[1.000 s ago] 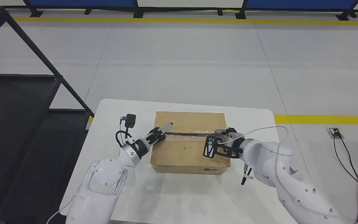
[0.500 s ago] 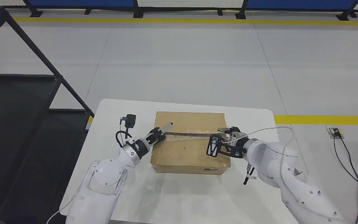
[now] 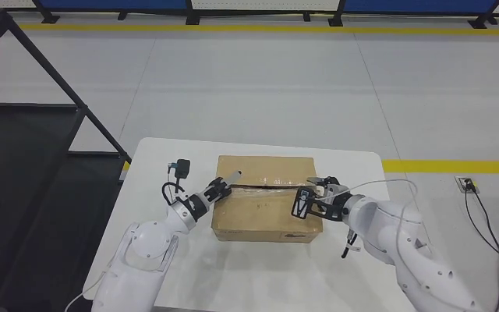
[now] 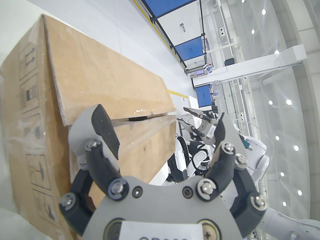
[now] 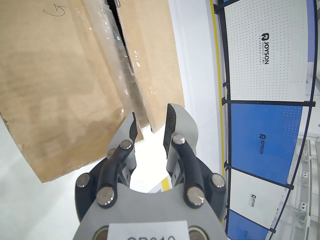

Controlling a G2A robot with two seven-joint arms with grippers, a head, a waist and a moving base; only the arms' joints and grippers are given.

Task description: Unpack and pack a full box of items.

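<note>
Box-opening step: both grippers at the ends of the top seam.
The box [image 3: 265, 204] sits mid-frame on the table [image 3: 168, 168], flaps down and seam slightly gaping. The left gripper [image 3: 225, 186] is at the seam's left end, jaws apart and empty. The right gripper [image 3: 299, 204] is at the right end, jaws apart around the flap corners, unclamped. The next move probably calls for pinching one flap edge and swinging it outward.

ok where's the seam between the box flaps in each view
Top view: the seam runs across the box top, between the left gripper and the right gripper.
Left wrist view: a dark slit where the flaps meet, just past the left gripper's finger.
Right wrist view: a dark gap under crinkled clear tape, leading away from the right gripper.
Shared landmark: the right gripper at the seam's end.
</note>
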